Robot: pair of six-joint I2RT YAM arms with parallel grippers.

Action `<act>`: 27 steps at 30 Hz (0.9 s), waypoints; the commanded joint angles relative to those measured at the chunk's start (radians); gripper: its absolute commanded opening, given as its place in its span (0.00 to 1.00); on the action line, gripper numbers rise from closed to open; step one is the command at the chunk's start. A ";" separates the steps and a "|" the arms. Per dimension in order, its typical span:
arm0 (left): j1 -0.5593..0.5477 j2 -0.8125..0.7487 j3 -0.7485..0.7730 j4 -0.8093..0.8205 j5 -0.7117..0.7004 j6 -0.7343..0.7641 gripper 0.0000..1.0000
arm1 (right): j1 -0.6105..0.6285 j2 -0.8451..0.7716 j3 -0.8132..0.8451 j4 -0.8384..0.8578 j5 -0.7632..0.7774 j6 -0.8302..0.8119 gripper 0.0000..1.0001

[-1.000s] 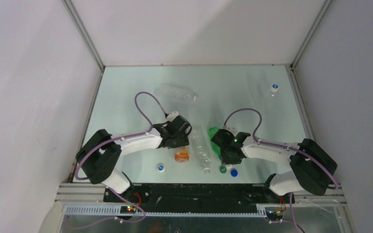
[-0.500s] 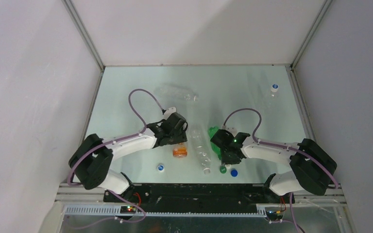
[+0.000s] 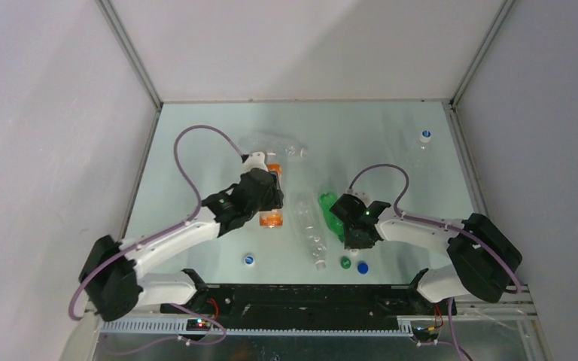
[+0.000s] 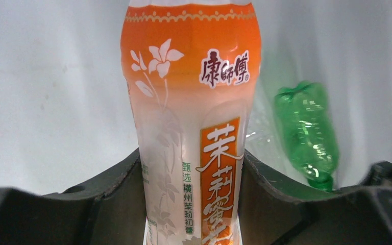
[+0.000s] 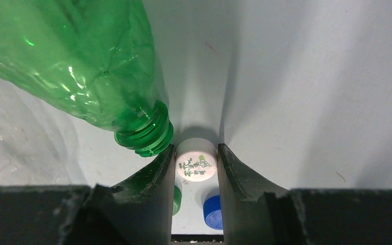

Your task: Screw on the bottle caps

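Note:
My left gripper [image 3: 262, 194] is shut on the orange labelled bottle [image 3: 271, 203] and holds it off the table; in the left wrist view its fingers [image 4: 117, 178] clamp the bottle [image 4: 191, 102] on both sides. My right gripper [image 3: 355, 227] is shut on a white cap [image 5: 196, 164], right beside the open neck of the green bottle [image 5: 81, 61], which lies on the table [image 3: 330, 210]. A green cap [image 3: 345, 262] and a blue cap [image 3: 362, 267] lie just in front of it. A blue-and-white cap [image 3: 249, 260] lies near the front left.
A clear bottle [image 3: 310, 229] lies between the two grippers. Another clear bottle [image 3: 275, 143] lies at the back. A third clear bottle with a blue-and-white cap [image 3: 424, 139] stands at the far right. Grey walls enclose the table [image 3: 196, 150].
My left arm has lifted the orange bottle off the table. My right gripper has shifted only slightly.

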 commanded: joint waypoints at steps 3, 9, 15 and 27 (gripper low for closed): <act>0.004 -0.199 -0.051 0.139 -0.079 0.207 0.34 | -0.044 0.053 -0.018 0.058 0.031 -0.044 0.15; 0.004 -0.302 -0.068 0.177 -0.085 0.372 0.33 | -0.054 0.043 -0.017 0.055 0.014 -0.044 0.25; 0.004 -0.395 -0.111 0.254 -0.050 0.547 0.40 | -0.061 -0.003 -0.013 0.022 0.009 -0.030 0.39; 0.003 -0.547 -0.245 0.416 0.019 0.845 0.46 | -0.054 -0.125 -0.021 -0.056 0.020 0.027 0.56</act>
